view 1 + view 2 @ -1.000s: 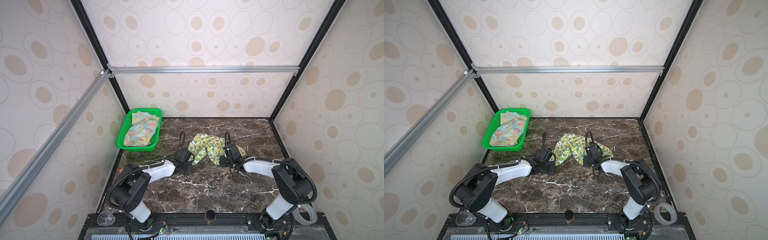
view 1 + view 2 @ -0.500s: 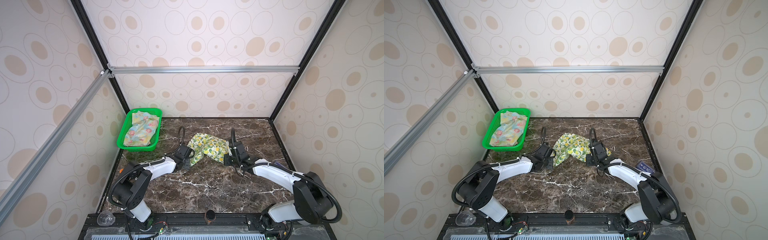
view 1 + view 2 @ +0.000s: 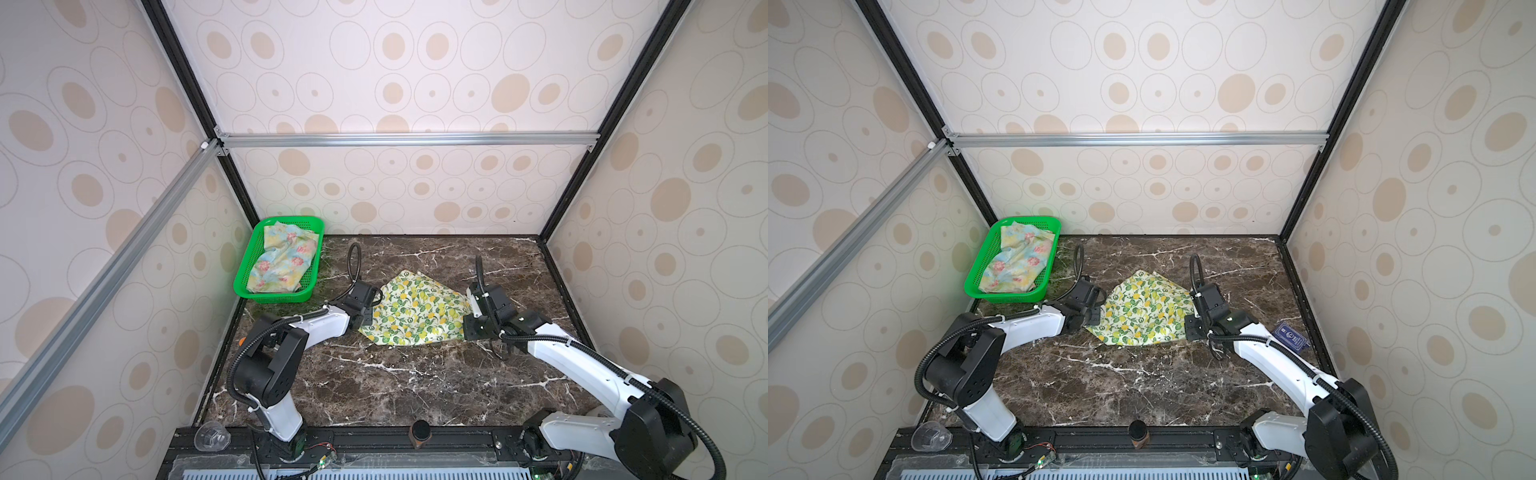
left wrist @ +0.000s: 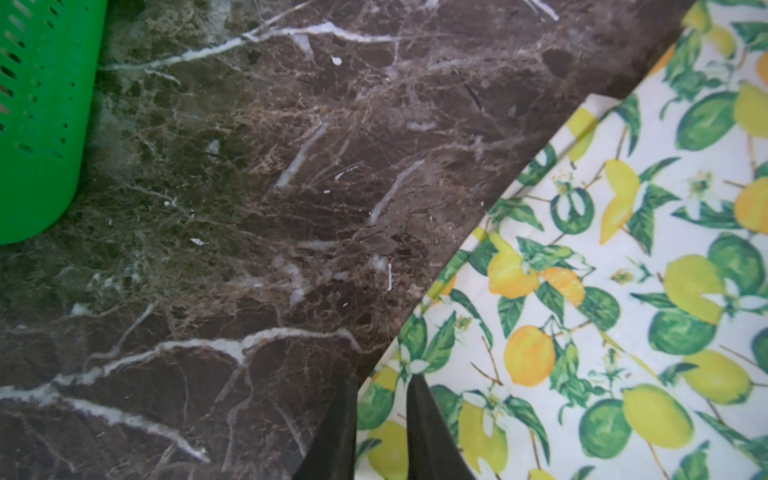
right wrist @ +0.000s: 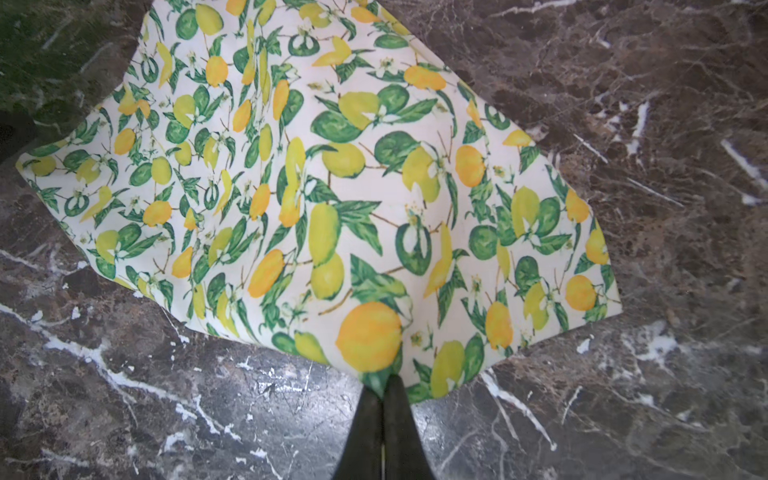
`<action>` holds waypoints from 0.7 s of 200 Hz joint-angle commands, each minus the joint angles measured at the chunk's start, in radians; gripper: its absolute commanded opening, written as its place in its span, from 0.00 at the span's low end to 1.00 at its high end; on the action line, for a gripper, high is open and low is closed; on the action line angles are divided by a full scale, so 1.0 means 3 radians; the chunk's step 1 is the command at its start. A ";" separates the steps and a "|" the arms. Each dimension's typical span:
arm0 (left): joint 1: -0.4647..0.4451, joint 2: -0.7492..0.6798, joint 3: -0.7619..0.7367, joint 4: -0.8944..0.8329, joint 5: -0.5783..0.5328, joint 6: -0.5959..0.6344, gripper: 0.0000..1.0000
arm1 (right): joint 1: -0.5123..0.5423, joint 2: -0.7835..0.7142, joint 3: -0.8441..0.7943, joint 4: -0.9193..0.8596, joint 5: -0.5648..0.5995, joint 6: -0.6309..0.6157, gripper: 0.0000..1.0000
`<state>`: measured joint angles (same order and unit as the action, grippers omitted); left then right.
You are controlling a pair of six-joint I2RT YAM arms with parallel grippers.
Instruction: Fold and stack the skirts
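The cream skirt with lemons (image 3: 411,309) (image 3: 1142,311) lies spread on the marble table, mid-scene. My left gripper (image 3: 368,320) (image 4: 382,380) is at its left edge. Its fingers (image 4: 419,415) stand a narrow gap apart with the hem between them. My right gripper (image 3: 466,330) (image 5: 384,380) is at the skirt's right corner. The right gripper's fingers (image 5: 399,415) are pressed together on a small pinched fold of the cloth (image 5: 332,187). The pastel skirt with pink flowers (image 3: 282,257) (image 3: 1017,259) lies crumpled in the green basket.
The green mesh basket (image 3: 249,286) (image 4: 37,124) stands at the back left corner against the wall. A blue card (image 3: 1291,334) lies by the right wall. A clear cup (image 3: 212,436) and a dark cylinder (image 3: 419,432) sit on the front rail.
My right gripper has moved right and nearer the front with the lemon skirt's corner, so the bunched cloth now lies spread and flatter. My left gripper stays at the left edge.
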<state>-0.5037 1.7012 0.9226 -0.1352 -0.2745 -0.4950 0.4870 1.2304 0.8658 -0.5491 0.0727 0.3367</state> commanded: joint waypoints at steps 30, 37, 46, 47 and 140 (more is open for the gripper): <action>0.0000 -0.0058 -0.0020 0.0015 0.0294 -0.0016 0.33 | -0.0048 -0.0011 0.0111 -0.0432 -0.0125 0.0120 0.55; -0.0014 -0.0083 -0.0040 0.0005 0.0359 -0.0022 0.33 | -0.0050 -0.0032 0.0085 -0.0430 -0.0123 0.0129 0.55; -0.0041 -0.0109 -0.0064 -0.0013 0.0407 -0.0008 0.34 | -0.0048 -0.0053 0.0046 -0.0398 -0.0127 0.0147 0.55; -0.0045 -0.0111 -0.0067 -0.0011 0.0413 -0.0008 0.34 | -0.0048 -0.0055 0.0037 -0.0388 -0.0131 0.0149 0.55; -0.0103 0.0295 -0.0053 0.0192 0.0618 -0.0105 0.33 | -0.0053 0.0638 -0.0246 0.0514 -0.0416 0.0380 0.50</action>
<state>-0.5358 1.7340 0.8780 -0.0784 -0.0944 -0.5072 0.4747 1.3640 0.7994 -0.4808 -0.0418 0.4248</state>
